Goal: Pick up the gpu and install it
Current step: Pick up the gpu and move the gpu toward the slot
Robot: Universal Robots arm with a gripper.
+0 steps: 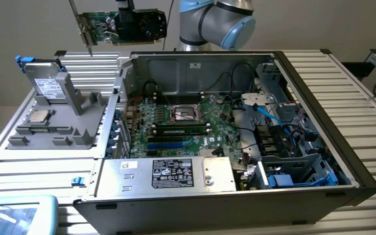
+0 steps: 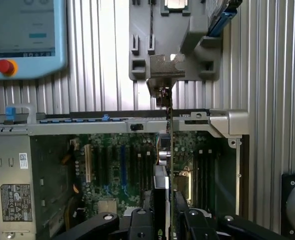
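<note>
Pickup is done: the gripper [image 2: 170, 220] clamps the gpu [image 1: 119, 28], aloft at eleven o'clock of the open case [image 1: 195, 68]; installing it remains.

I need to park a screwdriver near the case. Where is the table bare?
Bare ribbed table runs beside the case at the exterior view's right. Another bare strip lies between the grey fixture and the pendant. Inside the case it is crowded with cables and boards.
</note>
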